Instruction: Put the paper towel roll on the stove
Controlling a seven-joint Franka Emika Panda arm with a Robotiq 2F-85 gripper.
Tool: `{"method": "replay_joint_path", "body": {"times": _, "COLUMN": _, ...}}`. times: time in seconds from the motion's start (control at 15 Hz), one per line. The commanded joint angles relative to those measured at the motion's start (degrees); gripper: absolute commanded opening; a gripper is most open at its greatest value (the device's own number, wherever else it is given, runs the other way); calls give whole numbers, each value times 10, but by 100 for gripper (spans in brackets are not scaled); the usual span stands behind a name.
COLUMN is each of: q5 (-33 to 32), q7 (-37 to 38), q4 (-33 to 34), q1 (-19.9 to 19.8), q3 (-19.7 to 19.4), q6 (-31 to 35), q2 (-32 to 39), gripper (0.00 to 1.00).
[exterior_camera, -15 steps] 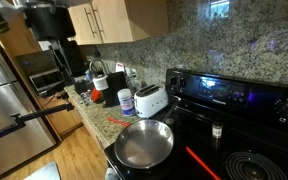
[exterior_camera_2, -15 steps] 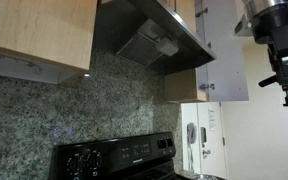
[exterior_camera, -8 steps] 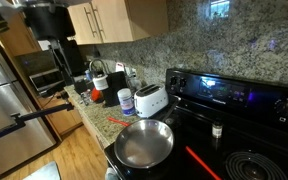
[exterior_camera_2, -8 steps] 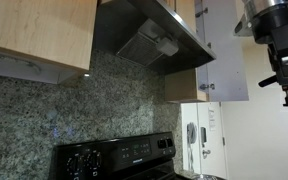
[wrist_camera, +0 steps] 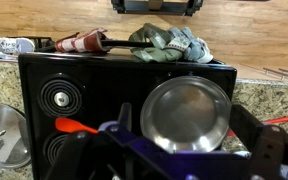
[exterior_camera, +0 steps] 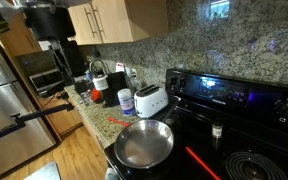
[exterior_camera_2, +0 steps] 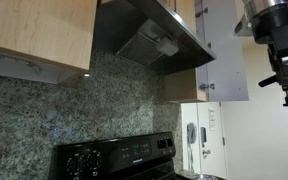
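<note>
Above the stove [wrist_camera: 94, 75], the pincer [wrist_camera: 174, 152] stays open and unmoved.

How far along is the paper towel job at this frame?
Done: nothing; the stove carries a frying pan and a red utensil but no paper towel roll. In hand: nothing; the gripper hangs open and empty above the stove. Left: everything: finding the roll, which no view clearly shows, grasping it and setting it on the glass.

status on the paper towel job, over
Gripper open, empty, above stove. Roll not in view. Pan and red spatula sit on the stove.
</note>
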Motion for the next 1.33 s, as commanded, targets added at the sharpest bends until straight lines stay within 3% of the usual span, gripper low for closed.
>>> {"method": "replay_joint_path", "body": {"times": 0.0, "q5": 0, "q7": 0, "q4": 1, "q1": 0, "q3": 0, "q6": -1, "q2": 0, "gripper": 100}}
{"method": "replay_joint_path", "body": {"times": 0.4, "q5": 0, "q7": 0, "q4": 1, "q1": 0, "q3": 0, "q6": -1, "q2": 0, "gripper": 100}}
{"method": "replay_joint_path", "body": {"times": 0.73, "q5": -80, "q7": -18, "q4": -43, "q1": -15, "q3": -3, "q6": 91, "q2": -80, "gripper": 100}}
{"method": "replay_joint_path", "body": {"times": 1.27, "q5": -68, "q7": 20, "q4": -36, "q1": -13, "q3": 9, "q6": 176, "q2": -220, "gripper": 100}}
